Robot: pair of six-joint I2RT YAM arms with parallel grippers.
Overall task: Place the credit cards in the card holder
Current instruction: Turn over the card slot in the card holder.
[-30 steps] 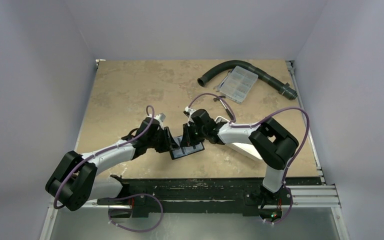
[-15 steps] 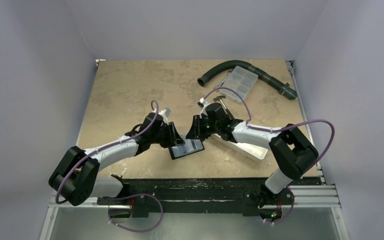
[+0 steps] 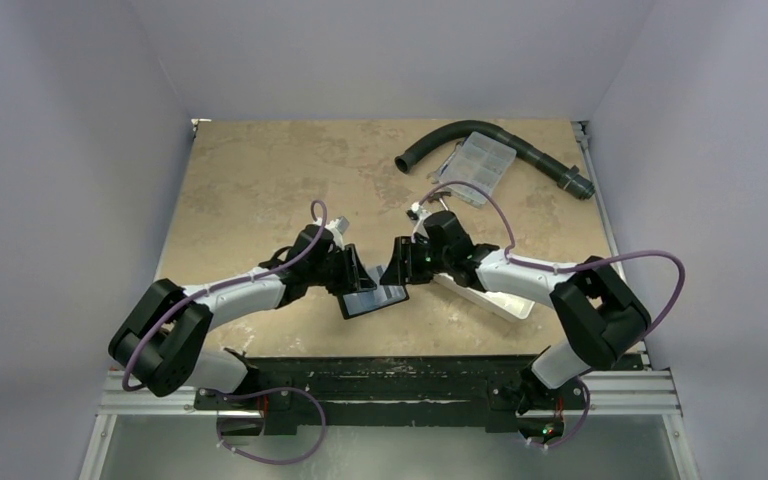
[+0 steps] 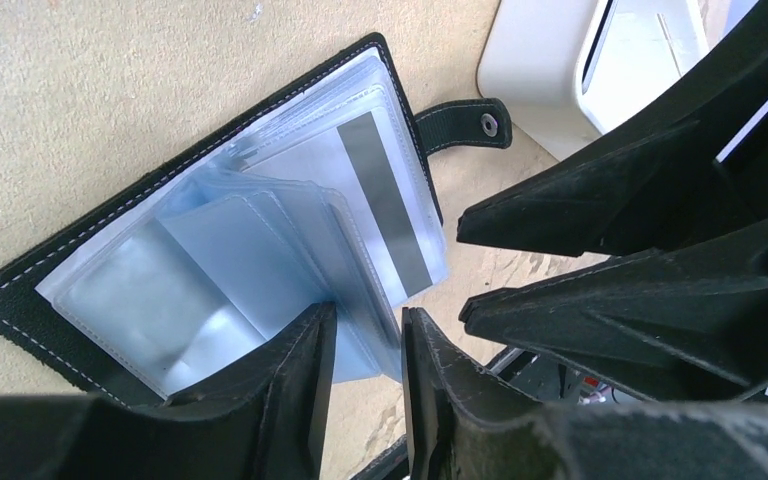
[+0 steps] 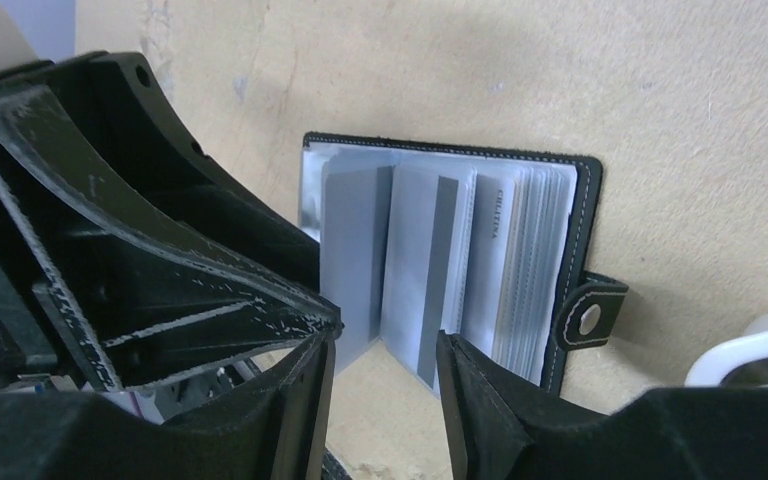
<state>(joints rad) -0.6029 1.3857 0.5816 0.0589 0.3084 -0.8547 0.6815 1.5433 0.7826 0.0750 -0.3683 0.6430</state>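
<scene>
Clear compartment box (image 3: 472, 167) seemingly overlaps curved black hose (image 3: 430, 140); white tray (image 3: 516, 305) nearer.

card holder (image 5: 520, 215): open, sleeves fanned | snap tab (image 5: 590, 318): right side | fingers (image 5: 480, 420): parted, just beside it

Your black card holder (image 3: 373, 300) lies open, flat on the table (image 3: 260, 180). Its clear sleeves (image 4: 210, 260) fan up, one holding a grey-striped card (image 4: 380, 210).
</scene>
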